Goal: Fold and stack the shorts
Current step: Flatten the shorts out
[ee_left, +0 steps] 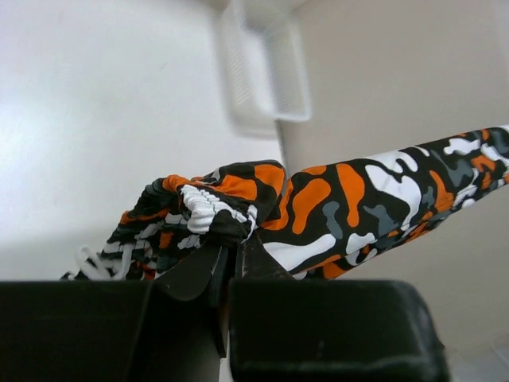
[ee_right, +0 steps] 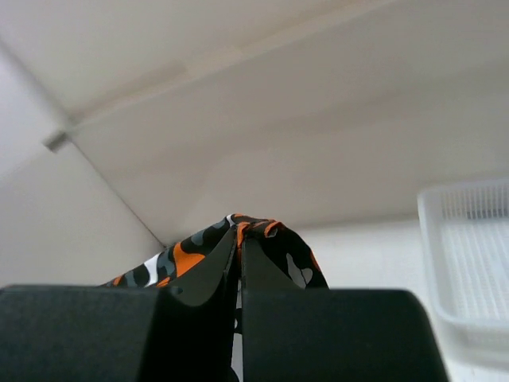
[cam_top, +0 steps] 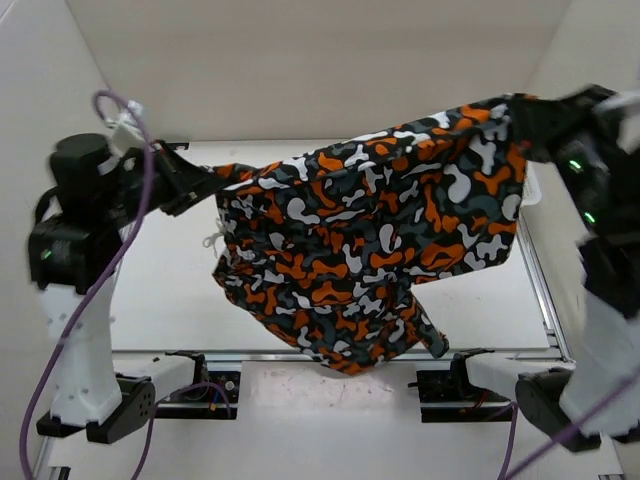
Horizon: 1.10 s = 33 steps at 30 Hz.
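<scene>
The camouflage shorts (cam_top: 370, 240) hang stretched in the air between my two arms, above the table. My left gripper (cam_top: 212, 183) is shut on the waistband corner at the left, where the fabric bunches and the white drawstring (cam_top: 213, 241) dangles. In the left wrist view the jaws pinch the gathered waistband of the shorts (ee_left: 215, 215) at the left gripper (ee_left: 233, 245). My right gripper (cam_top: 522, 112) is shut on the opposite upper corner, raised higher. The right wrist view shows the right gripper (ee_right: 240, 239) closed on a fold of the shorts (ee_right: 270, 239). The lower edge droops toward the near table edge.
A white mesh basket (ee_right: 469, 263) stands at the right side of the table, also seen as the basket (ee_left: 266, 72) from the left wrist. White walls enclose the table (cam_top: 160, 290) on three sides. The arm bases sit at the near edge.
</scene>
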Motion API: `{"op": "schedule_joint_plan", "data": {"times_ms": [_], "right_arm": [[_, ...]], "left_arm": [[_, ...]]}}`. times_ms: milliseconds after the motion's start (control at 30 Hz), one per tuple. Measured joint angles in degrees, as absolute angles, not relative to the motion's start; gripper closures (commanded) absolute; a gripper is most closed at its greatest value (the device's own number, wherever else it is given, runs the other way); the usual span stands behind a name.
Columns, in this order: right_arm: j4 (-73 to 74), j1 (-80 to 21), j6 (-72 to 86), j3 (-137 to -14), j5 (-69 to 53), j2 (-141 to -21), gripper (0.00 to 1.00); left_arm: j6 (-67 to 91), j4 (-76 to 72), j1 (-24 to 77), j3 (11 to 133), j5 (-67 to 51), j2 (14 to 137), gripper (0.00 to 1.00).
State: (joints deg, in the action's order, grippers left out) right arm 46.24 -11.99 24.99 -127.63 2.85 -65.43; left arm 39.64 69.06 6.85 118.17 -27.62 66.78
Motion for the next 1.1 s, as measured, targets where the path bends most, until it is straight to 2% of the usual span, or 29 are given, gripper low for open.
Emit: {"op": "schedule_joint_plan", "data": {"times_ms": [100,233,400,433,600,700,767,1100], "right_arm": [[43.22,-11.94,24.93,-119.79,2.92,-70.91,1.00],[38.83,-11.99,24.84,-113.45,1.98,-84.20,1.00],[35.68,-12.32,24.73,-111.77,0.21,-105.06,1.00],[35.68,-12.40,24.64,-112.44,0.01,-109.01,1.00],[37.52,-12.58,24.45,-127.74,-1.78,-128.49,1.00],[37.69,-12.60,24.03,-138.23,-3.07,-136.03,1.00],[37.76,-12.60,23.75,-140.33,-3.49,-136.99,1.00],[37.78,-12.16,22.85,-136.75,-7.44,-133.49,1.00]], "left_arm": [[40.64,66.19,6.81,105.95,-26.52,67.92,0.90],[41.15,63.35,6.37,103.22,-23.70,80.90,0.90],[39.68,61.19,5.23,116.95,-21.39,108.25,0.90],[39.29,61.23,4.91,120.86,-21.52,114.04,0.86],[38.00,61.82,2.17,133.60,-22.44,134.52,0.90],[37.78,62.85,-0.34,133.97,-22.79,138.26,0.90],[37.69,63.20,-2.24,133.84,-22.87,138.23,0.90],[37.60,62.06,-8.51,133.86,-25.23,131.83,0.90]]}}
